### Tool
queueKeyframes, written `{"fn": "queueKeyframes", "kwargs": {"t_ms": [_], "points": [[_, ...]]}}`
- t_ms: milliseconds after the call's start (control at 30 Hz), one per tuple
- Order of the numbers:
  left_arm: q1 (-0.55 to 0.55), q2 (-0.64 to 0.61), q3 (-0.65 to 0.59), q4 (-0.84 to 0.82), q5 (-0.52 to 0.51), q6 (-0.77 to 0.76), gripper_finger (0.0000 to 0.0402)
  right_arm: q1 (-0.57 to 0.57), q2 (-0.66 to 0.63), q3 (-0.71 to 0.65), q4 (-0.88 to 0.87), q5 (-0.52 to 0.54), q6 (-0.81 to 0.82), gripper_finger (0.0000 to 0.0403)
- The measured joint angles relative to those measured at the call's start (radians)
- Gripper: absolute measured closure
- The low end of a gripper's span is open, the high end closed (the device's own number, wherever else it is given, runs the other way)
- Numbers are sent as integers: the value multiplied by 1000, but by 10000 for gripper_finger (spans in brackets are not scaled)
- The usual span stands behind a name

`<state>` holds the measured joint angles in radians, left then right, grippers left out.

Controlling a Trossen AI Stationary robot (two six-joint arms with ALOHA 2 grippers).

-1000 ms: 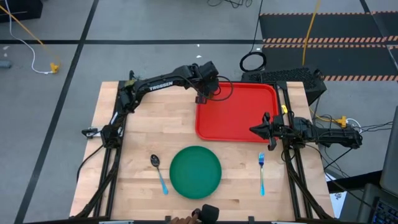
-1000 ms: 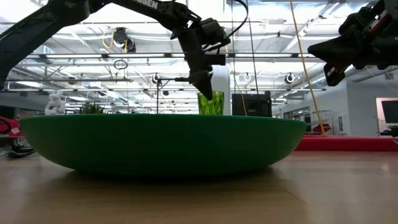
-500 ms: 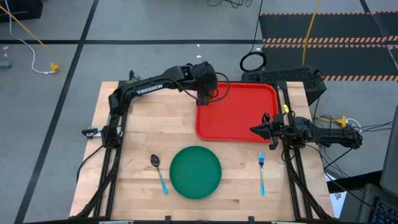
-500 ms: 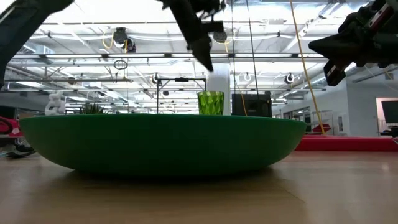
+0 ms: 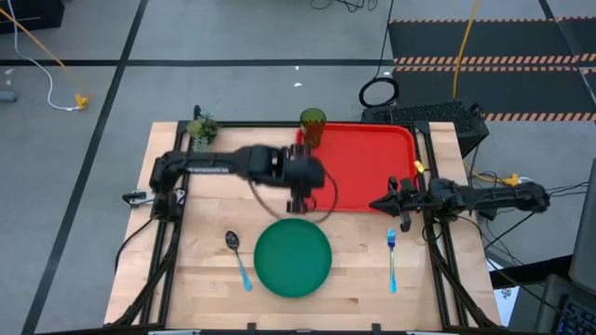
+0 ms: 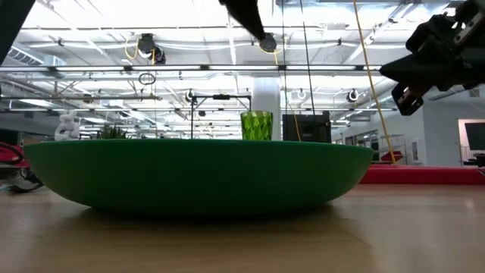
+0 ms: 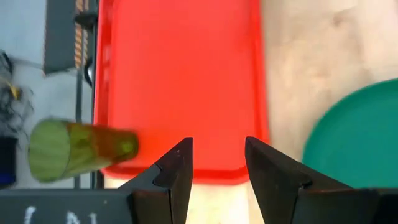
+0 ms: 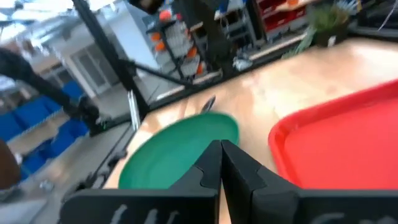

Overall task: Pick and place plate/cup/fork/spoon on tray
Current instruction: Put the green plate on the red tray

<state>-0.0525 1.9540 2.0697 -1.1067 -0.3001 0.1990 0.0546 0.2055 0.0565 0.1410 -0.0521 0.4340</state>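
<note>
The olive-green cup (image 5: 312,125) stands upright on its base in the far left corner of the red tray (image 5: 363,172); it also shows in the low view (image 6: 257,125) and the left wrist view (image 7: 74,149). The green plate (image 5: 293,258) lies on the table near the front edge, with the spoon (image 5: 237,257) to its left and the fork (image 5: 392,257) to its right. My left gripper (image 5: 298,198) is open and empty, high above the table between the tray's near left corner and the plate. My right gripper (image 5: 377,203) is shut and empty by the tray's near right corner.
A small green plant-like clump (image 5: 200,130) sits at the table's far left corner. A black frame (image 5: 168,233) runs along the table's left and right sides. Bare wood (image 5: 205,200) lies left of the tray.
My left gripper has risen off the cup and swung toward the table's near edge, from the tray's far left corner to a place just beyond the plate. The cup stays upright on the tray.
</note>
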Motion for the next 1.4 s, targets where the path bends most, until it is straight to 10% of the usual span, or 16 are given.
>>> {"fn": "queueKeyframes", "kwargs": {"t_ms": [433, 833, 1400], "points": [[-129, 5, -44, 14, -98, -110, 252, 204, 404, 71, 303, 3, -61, 403], [-118, -39, -365, 206, -105, -186, 252, 365, 833, 326, 265, 55, -300, 403], [-140, -540, -985, 635, -104, -261, 252, 413, 1266, 534, 372, 50, -427, 309]]}}
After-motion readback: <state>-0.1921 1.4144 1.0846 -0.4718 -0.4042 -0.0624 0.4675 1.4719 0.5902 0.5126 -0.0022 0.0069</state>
